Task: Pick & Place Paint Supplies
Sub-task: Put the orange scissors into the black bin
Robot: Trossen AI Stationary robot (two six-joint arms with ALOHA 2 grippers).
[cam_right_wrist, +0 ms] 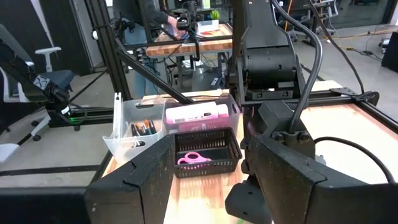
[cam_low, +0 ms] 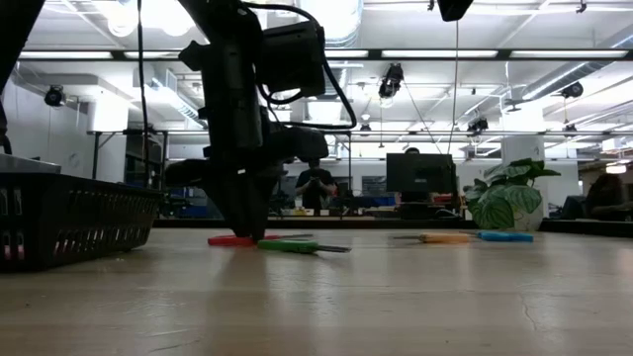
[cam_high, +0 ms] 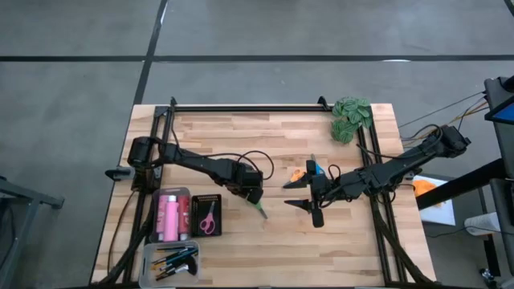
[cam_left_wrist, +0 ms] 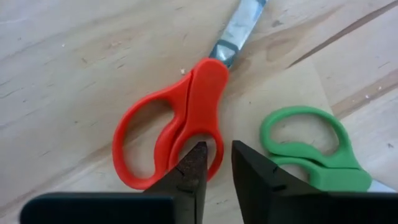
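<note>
Left wrist view: left pincer, fingers narrowly apart, straddles the red scissors' handle loop; green scissors beside. Right pincer half open, empty.

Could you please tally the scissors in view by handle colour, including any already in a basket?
Pink scissors: 1
Red scissors: 1
Green scissors: 1
Orange scissors: 1
Blue scissors: 1
Total: 5
</note>
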